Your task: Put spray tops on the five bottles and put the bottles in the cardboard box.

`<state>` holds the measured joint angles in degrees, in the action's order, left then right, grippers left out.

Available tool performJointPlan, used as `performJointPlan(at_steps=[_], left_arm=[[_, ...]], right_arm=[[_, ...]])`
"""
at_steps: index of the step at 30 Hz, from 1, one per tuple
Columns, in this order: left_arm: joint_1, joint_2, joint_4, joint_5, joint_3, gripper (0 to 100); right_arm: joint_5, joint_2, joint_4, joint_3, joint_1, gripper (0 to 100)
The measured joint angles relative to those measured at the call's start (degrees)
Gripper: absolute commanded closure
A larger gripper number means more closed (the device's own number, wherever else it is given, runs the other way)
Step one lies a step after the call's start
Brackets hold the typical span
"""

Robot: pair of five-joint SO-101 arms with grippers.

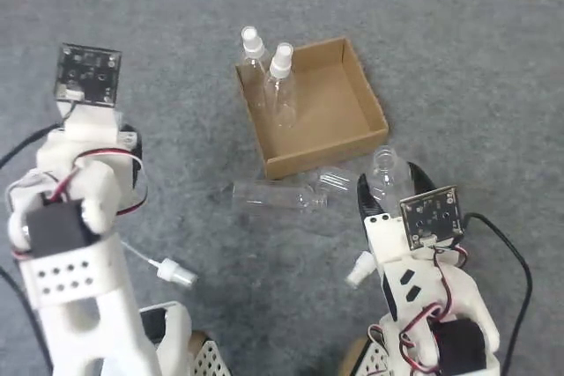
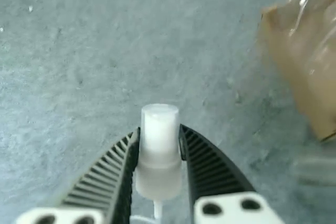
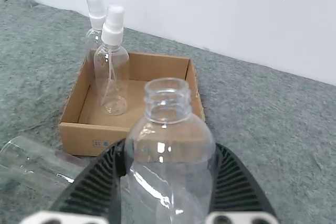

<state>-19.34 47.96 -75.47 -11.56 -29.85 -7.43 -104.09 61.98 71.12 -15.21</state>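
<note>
Left gripper point(image 2: 158, 132) up close had its ribbed black jaws pinched narrowly on a white plastic spray top point(image 2: 159, 156), over fuzzy grey carpet point(image 2: 79, 77). Right gripper point(image 3: 168, 150) was spread wider, clamping a clear round bottle point(image 3: 168, 129), upright and uncapped, near the cardboard box point(image 3: 79, 129). 2 capped bottles point(image 3: 111, 66) stood at 1 box corner. 2 bare bottles point(image 1: 278, 194) lay along its near wall. 1 loose spray top point(image 1: 176, 272) lay well apart on open carpet.
</note>
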Motion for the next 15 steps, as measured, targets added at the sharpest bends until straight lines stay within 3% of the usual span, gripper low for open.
performJointPlan(at_steps=[9, 15], left_arm=[[9.49, 7.21, 1.23, 10.37, 0.00, 99], [10.64, 8.97, 3.52, 14.77, 0.00, 99]], right_arm=[[0.00, 0.00, 0.00, 0.00, -0.09, 93.6], [0.00, 0.00, 0.00, 0.00, -2.90, 93.6]])
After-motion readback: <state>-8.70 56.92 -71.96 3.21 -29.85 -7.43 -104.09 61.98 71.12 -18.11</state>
